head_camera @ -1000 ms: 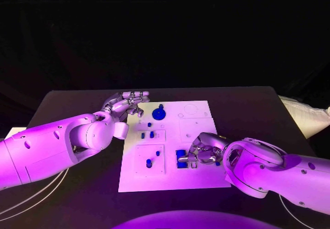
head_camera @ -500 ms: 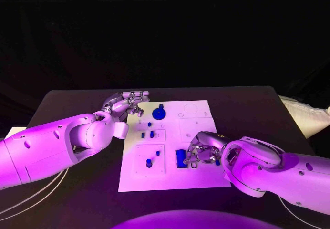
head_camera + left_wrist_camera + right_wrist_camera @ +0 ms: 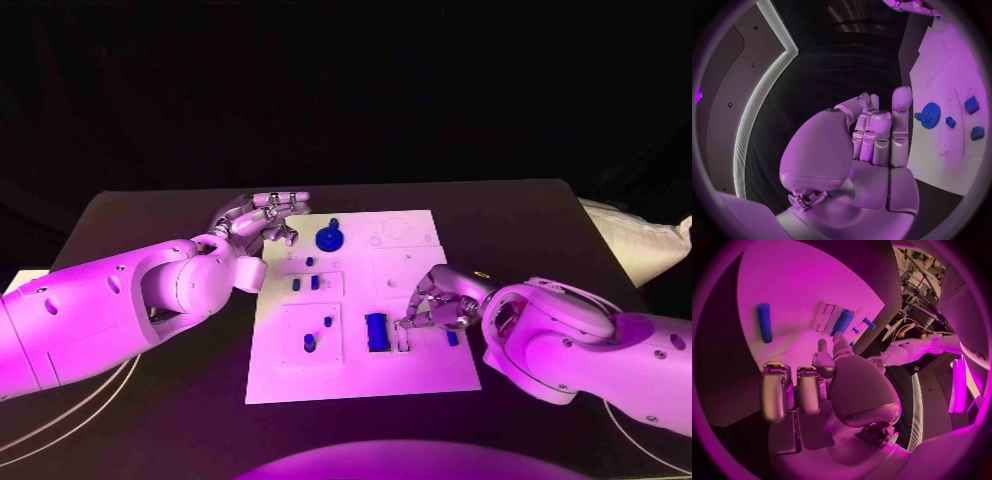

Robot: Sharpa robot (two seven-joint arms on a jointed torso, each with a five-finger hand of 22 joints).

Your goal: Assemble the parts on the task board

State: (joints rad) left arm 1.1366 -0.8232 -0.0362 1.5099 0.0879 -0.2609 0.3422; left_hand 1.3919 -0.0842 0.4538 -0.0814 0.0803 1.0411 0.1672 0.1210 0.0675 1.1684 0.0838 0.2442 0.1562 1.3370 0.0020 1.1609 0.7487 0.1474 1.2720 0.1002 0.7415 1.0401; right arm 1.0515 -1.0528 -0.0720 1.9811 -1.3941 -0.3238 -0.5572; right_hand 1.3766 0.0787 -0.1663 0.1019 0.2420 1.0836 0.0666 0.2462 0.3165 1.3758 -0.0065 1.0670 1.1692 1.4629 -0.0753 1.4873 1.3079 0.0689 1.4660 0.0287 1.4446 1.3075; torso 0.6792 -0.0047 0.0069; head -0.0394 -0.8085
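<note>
the black table point(image 3: 173, 410) was seen under everything. the white task board point(image 3: 418, 375) lay flat in the middle of the table.

the left arm point(image 3: 116, 300) was stretched in from the left side. the right arm point(image 3: 606, 355) was stretched in from the right side, over the near right part of the board.

the left hand point(image 3: 264, 222) was held by the far left corner of the board. nothing was held in it. in the left wrist view its fingers point(image 3: 879, 132) were partly bent and close side by side, with the thumb set a little apart.

the right hand point(image 3: 444, 303) was held over the right side of the board, just right of a long blue bar. its fingers were bent down toward the board. whether something small was pinched under them could not be told.

a round blue gear point(image 3: 332, 238) was seen on the far part of the board, near the left hand. the long blue bar point(image 3: 376, 331) lay on the near middle of the board. small blue parts point(image 3: 307, 284) were set on the left half of the board. one more small blue piece point(image 3: 451, 338) was seen right beside the right hand, on its near side.
</note>
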